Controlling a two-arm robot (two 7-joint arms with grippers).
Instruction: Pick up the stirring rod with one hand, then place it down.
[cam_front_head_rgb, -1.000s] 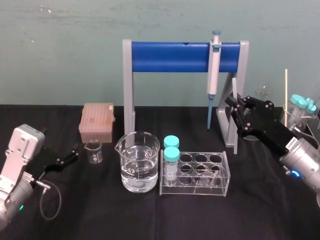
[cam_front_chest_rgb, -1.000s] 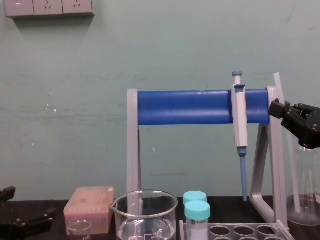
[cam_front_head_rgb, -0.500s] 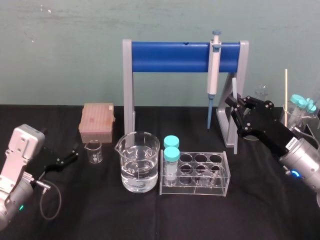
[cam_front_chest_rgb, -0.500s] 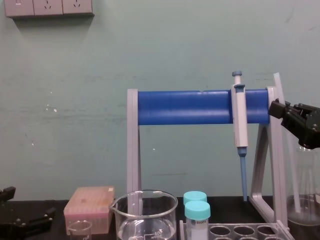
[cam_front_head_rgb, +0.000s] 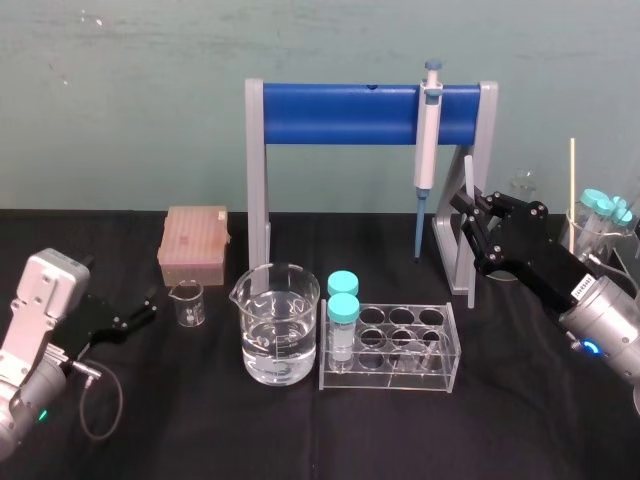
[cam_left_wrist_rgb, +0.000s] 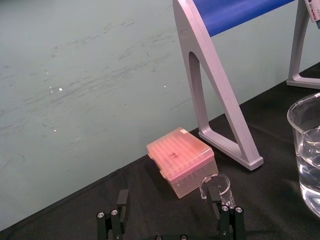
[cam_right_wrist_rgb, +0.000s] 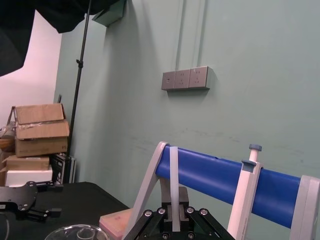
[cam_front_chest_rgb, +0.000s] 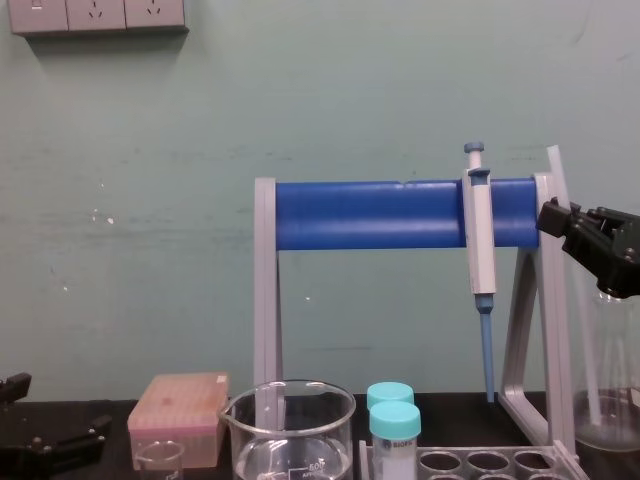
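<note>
While the left claw (cam_front_head_rgb: 143, 308) lies parked at 8 o'clock on the black table (cam_front_head_rgb: 530, 420), the right claw (cam_front_head_rgb: 468, 205) is raised at 3 o'clock, beside the right leg of the stand (cam_front_head_rgb: 340, 112). The right claw is closed on the rod (cam_front_head_rgb: 467, 172), with a black finger pressed to each side of it; in the right wrist view the rod (cam_right_wrist_rgb: 173, 170) rises straight out from between the fingers.

The rod stands upright, pointing to 12 o'clock. It is off to 3 o'clock of the lower end of the pipette (cam_front_head_rgb: 427, 140), which hangs from the stand's blue bar. In the chest view the rod's top (cam_front_chest_rgb: 553, 165) pokes up past the bar at its right end, with the right claw (cam_front_chest_rgb: 552, 215) gripping just below. The rod's lower part blends into the grey leg, so I cannot tell where its end sits.

The left claw holds nothing. In the left wrist view its fingers (cam_left_wrist_rgb: 122, 200) stand wide apart, low over the cloth, facing the small beaker (cam_left_wrist_rgb: 216, 185) and the tip box (cam_left_wrist_rgb: 181, 160).

At 6 o'clock of the stand sit the beaker (cam_front_head_rgb: 277, 320) and, at its 3 o'clock, the tube rack (cam_front_head_rgb: 400, 345).
</note>
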